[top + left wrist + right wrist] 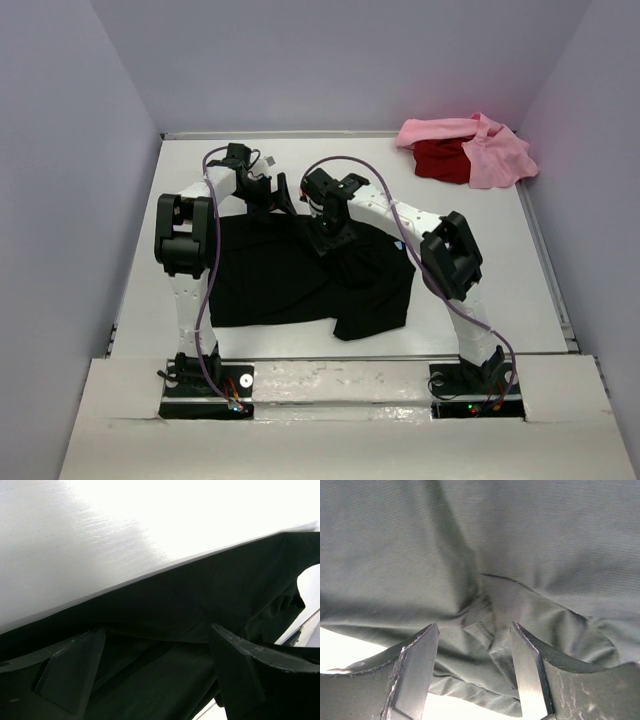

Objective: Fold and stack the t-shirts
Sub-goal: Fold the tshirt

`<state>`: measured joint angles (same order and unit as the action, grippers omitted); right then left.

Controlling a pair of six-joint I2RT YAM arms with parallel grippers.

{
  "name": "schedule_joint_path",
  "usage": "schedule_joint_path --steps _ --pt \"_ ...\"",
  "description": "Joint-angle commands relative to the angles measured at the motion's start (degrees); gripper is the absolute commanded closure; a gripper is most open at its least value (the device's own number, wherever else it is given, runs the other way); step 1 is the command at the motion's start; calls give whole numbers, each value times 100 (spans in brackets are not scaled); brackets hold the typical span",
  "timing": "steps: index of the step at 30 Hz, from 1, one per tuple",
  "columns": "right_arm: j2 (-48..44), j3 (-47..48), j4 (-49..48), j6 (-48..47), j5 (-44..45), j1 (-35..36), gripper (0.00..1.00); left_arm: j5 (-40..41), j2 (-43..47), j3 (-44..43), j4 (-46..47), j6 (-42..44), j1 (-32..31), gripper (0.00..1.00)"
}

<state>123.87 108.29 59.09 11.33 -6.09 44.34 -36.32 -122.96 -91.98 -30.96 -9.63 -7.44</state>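
Right now my left gripper (157, 630) and right gripper (475, 625) both gape, gripping nothing, over the black t-shirt (290, 275) at the centre of the table (500, 220); the pink t-shirt (497, 157) and red t-shirt (440, 160) lie heaped at two o'clock.

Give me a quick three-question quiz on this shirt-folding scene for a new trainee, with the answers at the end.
1. True or false: the black t-shirt lies in the far right corner of the table.
2. Which shirt touches the red t-shirt? A) the black one B) the pink t-shirt C) none
3. Fill in: the left gripper and the right gripper are both over the ___ t-shirt.
Key: 1 false; 2 B; 3 black.
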Motion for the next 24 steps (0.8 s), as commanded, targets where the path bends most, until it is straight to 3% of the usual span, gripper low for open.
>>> schedule_joint_path --steps 1,13,19,24 --pt "101 148 15 -96 574 -91 36 221 -202 -109 -191 163 -29 1" --pt "173 561 -55 44 231 -1664 39 230 -106 -65 -270 242 -29 1" --pt "-100 536 -283 369 -682 -2508 39 213 -79 -39 -270 251 -29 1" --pt "-645 -132 -776 721 -1439 -2948 39 204 -62 -48 -270 260 -38 1"
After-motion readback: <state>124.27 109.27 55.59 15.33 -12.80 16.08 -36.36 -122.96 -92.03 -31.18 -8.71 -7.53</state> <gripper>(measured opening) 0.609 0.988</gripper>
